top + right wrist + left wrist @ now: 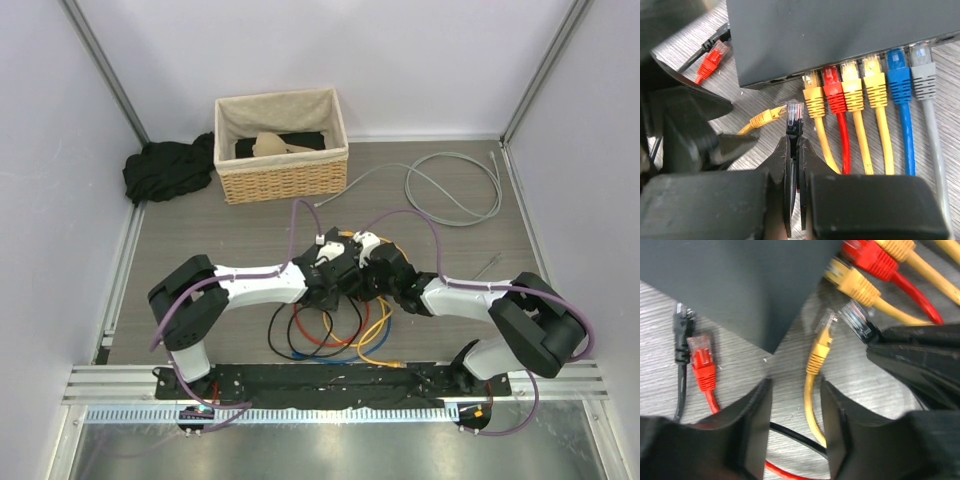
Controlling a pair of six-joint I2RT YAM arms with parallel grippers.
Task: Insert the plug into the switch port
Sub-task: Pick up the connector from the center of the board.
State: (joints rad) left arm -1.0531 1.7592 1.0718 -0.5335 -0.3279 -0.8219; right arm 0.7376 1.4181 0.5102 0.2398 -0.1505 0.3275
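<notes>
Right gripper (795, 150) clamps the black plug (794, 116) by its boot, centre frame, just short of the switch (840, 35) edge; the light, stiff connector's latch looks fragile. Left gripper (795, 410) hangs spread, holding nothing.

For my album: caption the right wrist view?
Right gripper pinches a black plug just short of the switch, beside six plugged-in cables.
</notes>
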